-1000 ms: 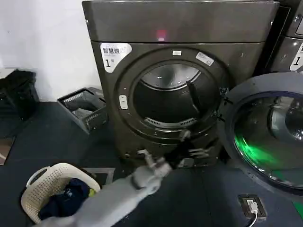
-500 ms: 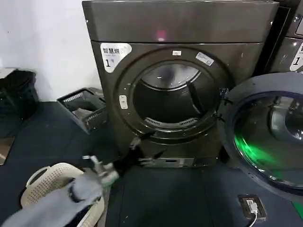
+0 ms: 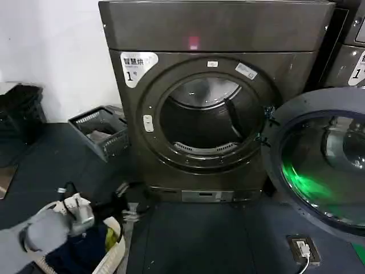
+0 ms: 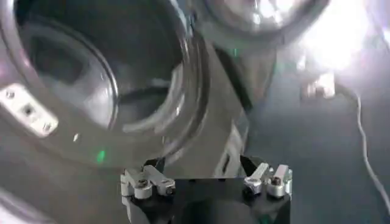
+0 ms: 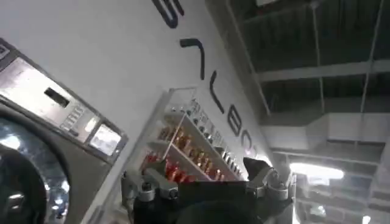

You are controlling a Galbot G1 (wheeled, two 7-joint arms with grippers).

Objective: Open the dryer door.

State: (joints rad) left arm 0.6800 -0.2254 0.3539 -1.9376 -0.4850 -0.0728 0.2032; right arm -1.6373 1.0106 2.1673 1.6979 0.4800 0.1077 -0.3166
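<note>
The dryer door, a round porthole with dark glass and a green glint, stands swung wide open to the right of the dryer. The drum opening is uncovered. My left gripper is low at the front left, above the floor next to the laundry basket and well away from the door. It is open and holds nothing. The left wrist view has that gripper facing the drum opening, with the door farther off. My right gripper is open, empty and aimed at the wall and ceiling.
A cream laundry basket with dark clothes sits under my left arm. A grey crate lies left of the dryer, with black items at the far left. A neighbouring machine stands to the right. A floor socket lies under the door.
My left arm has drawn back from in front of the dryer's lower panel, down and to the left, ending over the basket. The door has stayed wide open.
</note>
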